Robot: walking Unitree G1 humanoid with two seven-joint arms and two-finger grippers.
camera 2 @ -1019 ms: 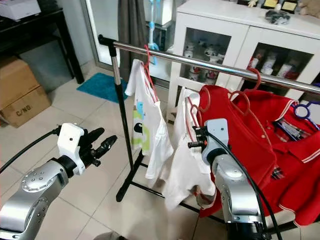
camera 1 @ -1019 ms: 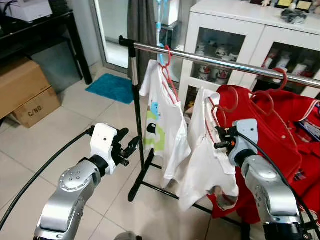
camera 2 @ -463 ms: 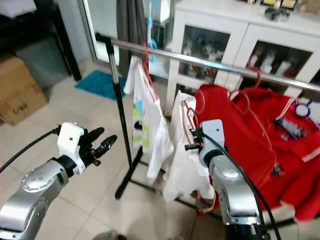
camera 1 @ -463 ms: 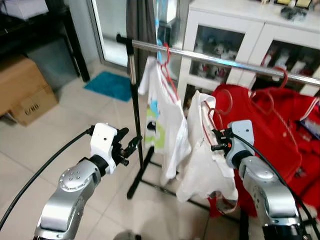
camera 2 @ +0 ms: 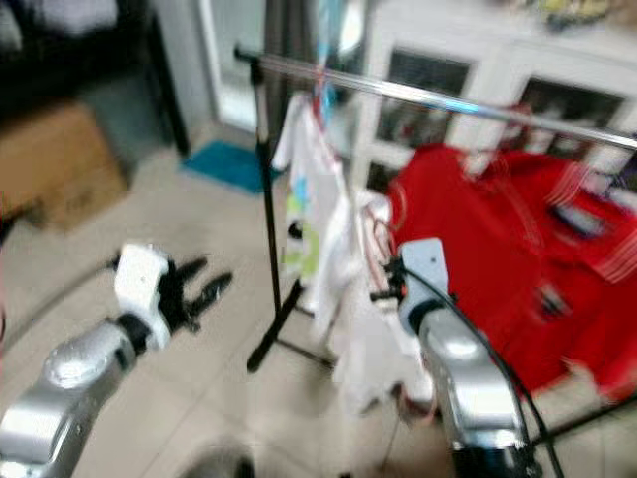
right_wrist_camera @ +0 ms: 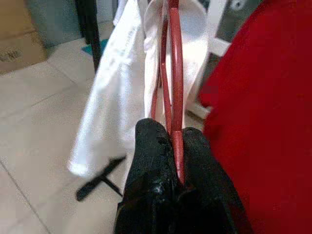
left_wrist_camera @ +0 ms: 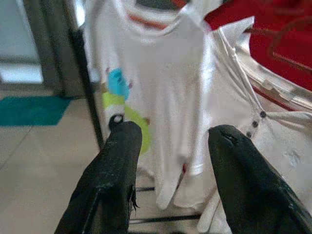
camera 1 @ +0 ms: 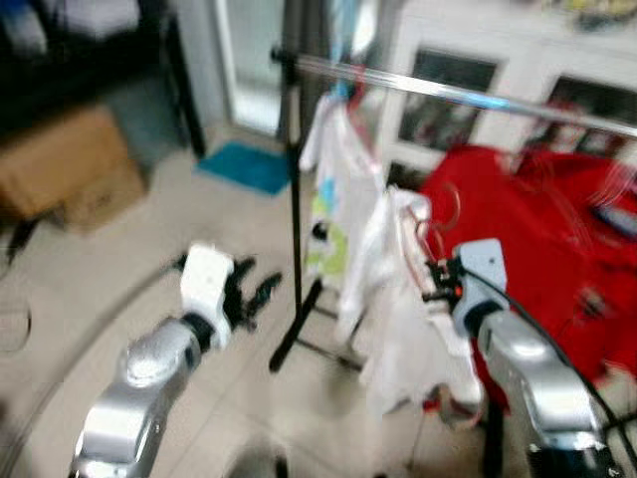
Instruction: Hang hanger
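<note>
The red hanger (right_wrist_camera: 174,83) carrying a white shirt (camera 1: 413,299) is pinched in the right claw (right_wrist_camera: 171,146), its two black fingers pressed together on the thin red wire. In the right wrist view the hanger is seen edge-on, its wire running straight away from the fingertips and upward, so its long axis lies roughly along the line of the claw; in the head views its hook (camera 1: 446,209) curls up above the claw, well below the chrome rail (camera 1: 468,95) and not on it. The white shirt drapes down from the hanger on the left side of the right claw and below it. Beyond that claw, hanging from the rail near its black upright post (camera 1: 294,199), is a second white shirt with a coloured print (camera 1: 333,199); to the claw's right a mass of red garments (camera 1: 537,229) hangs along the rail. The left claw (camera 1: 249,299) is held out low over the tiled floor (camera 1: 119,269), well apart from the hanger, its fingers (left_wrist_camera: 114,170) spread wide with nothing between them, pointing toward the printed shirt and the post. The head views are blurred.
</note>
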